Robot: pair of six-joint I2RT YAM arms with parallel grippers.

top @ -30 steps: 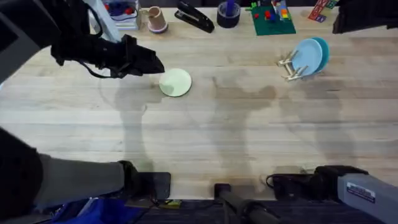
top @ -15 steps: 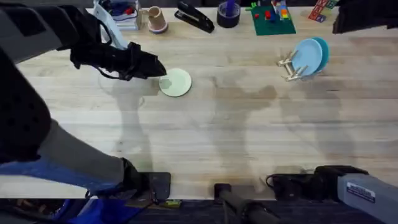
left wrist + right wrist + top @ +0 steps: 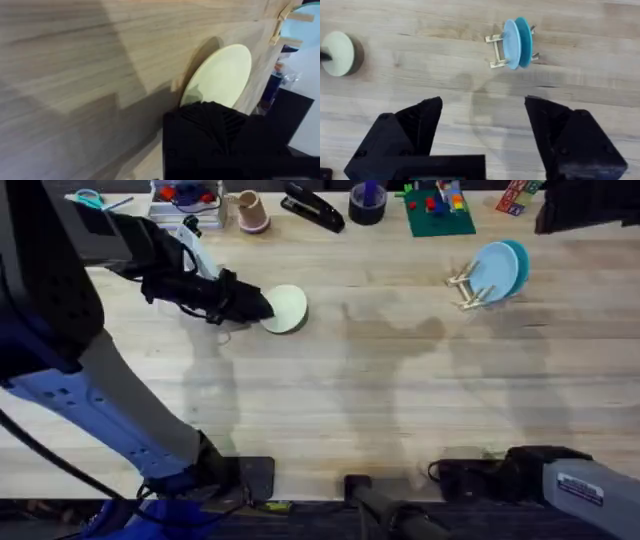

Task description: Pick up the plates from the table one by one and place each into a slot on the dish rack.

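A pale yellow-cream plate is tilted up off the light wood table, upper left of centre in the overhead view. The left gripper holds it by its left rim. At upper right, the wooden dish rack holds a light blue plate and a teal plate upright. The right gripper is spread wide, holding nothing.
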